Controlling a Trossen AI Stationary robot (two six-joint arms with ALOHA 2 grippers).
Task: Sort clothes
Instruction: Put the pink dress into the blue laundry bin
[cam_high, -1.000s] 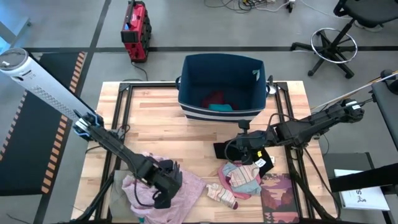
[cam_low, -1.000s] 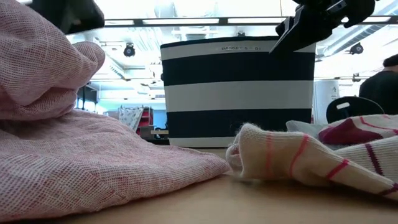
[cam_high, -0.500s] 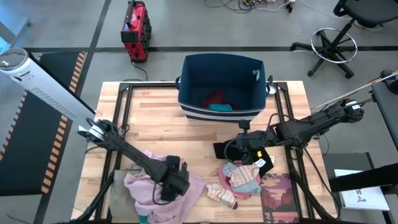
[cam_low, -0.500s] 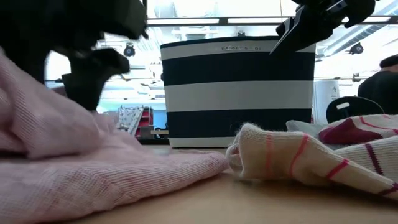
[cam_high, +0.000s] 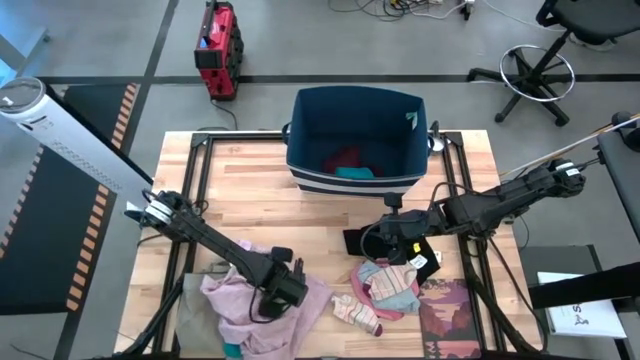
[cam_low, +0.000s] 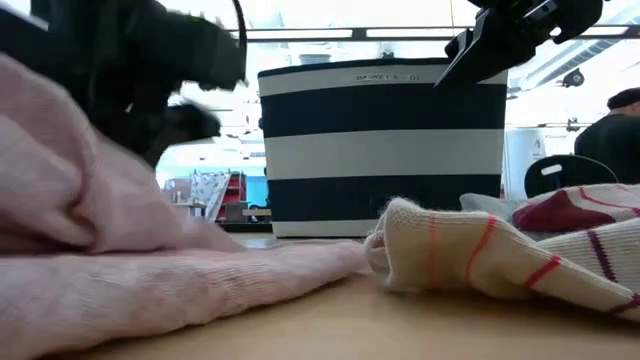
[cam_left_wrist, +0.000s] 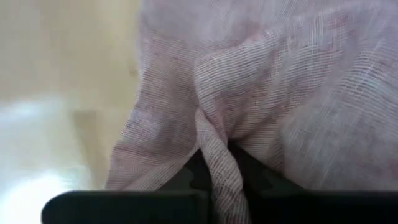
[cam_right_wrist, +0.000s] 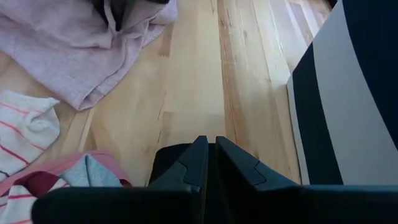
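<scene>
Near the front left corner of the tabletop (cam_high: 250, 210), the left pincer (cam_high: 284, 293) is pressed down into the large pale pink garment (cam_high: 232, 305), its jaws closed on a pinched ridge of the pink weave, which the left wrist view shows gathered into a fold between them. Over the middle of the tabletop, toward its right edge, the right pincer (cam_right_wrist: 208, 149) hangs with its two fingers drawn together on nothing, well above a flat black piece (cam_high: 358, 241). Two arms are in view, one from each side. Along the front edge, right of the pink garment, lies one pale sock with pink stripes (cam_high: 357, 313), and just beside it a small heap of mixed pieces (cam_high: 392, 284) showing teal, maroon and white. One dark red patterned cloth (cam_high: 447, 311) lies flat at the front right corner. One navy blue bin with white stripes (cam_high: 355, 140) stands at the back edge, centred; inside it lie a maroon piece (cam_high: 343, 158) and a teal piece (cam_high: 354, 172), touching each other.
</scene>
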